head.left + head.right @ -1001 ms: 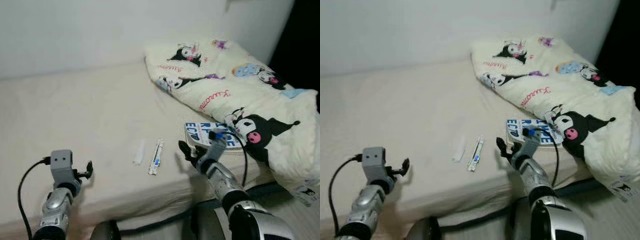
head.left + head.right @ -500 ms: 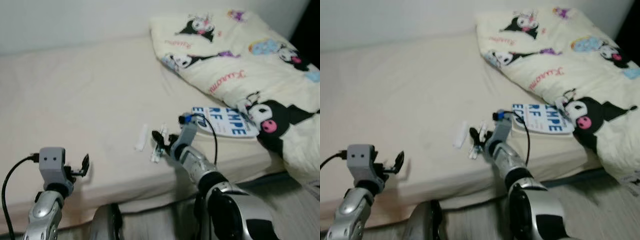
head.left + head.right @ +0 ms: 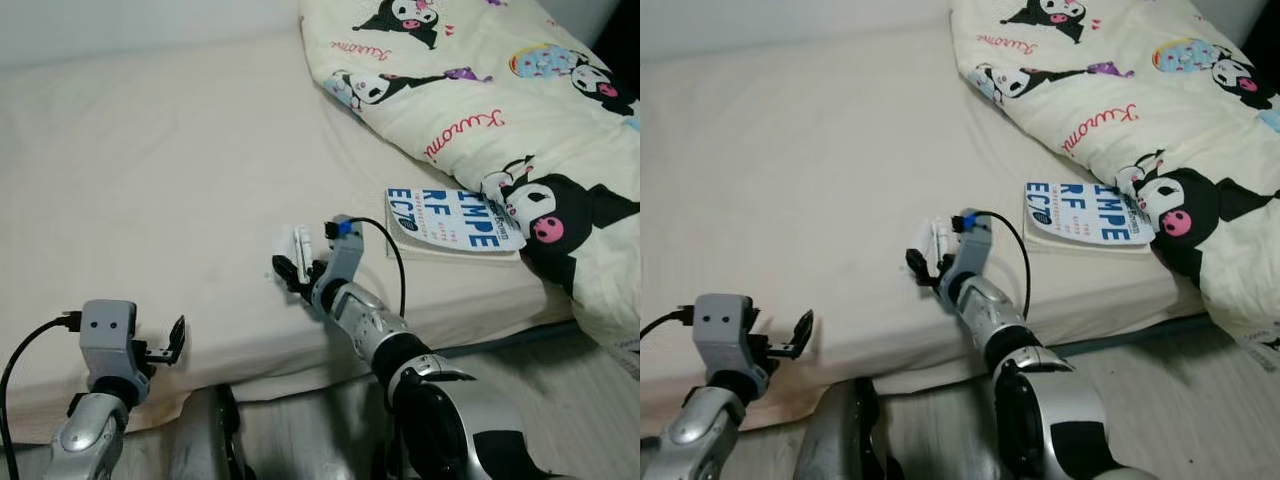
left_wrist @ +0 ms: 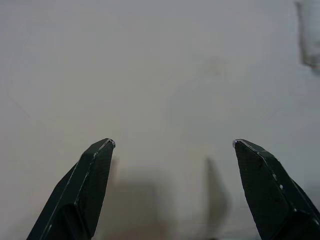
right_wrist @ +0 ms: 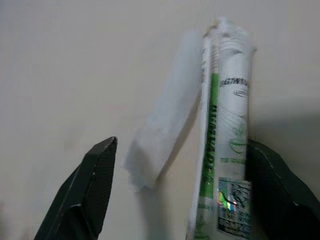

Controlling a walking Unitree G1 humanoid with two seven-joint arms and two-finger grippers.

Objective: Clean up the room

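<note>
Your right end effector [image 5: 180, 195], fingers spread, straddles the green-printed wrapper [image 5: 227, 135] and the white scrap [image 5: 165, 115] beside it. Both look feather-light, crinkly and slippery, so pinch the wrapper across its middle.

bed [image 3: 150, 170] | book [image 3: 450, 220], quilt [image 3: 480, 110], wrappers [image 5: 220, 140] (two, side by side)

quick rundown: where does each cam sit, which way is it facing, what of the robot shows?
Left eye: head, down at the bed; both arms, book, blanket.
Right eye: stereo twin, same scene.
Left wrist: along the left gripper at bare sheet; fingers apart.
Right wrist: along the right gripper, fingers either side of the wrapper and tube.
Shared: eye views also show the tube by the right gripper.
</note>
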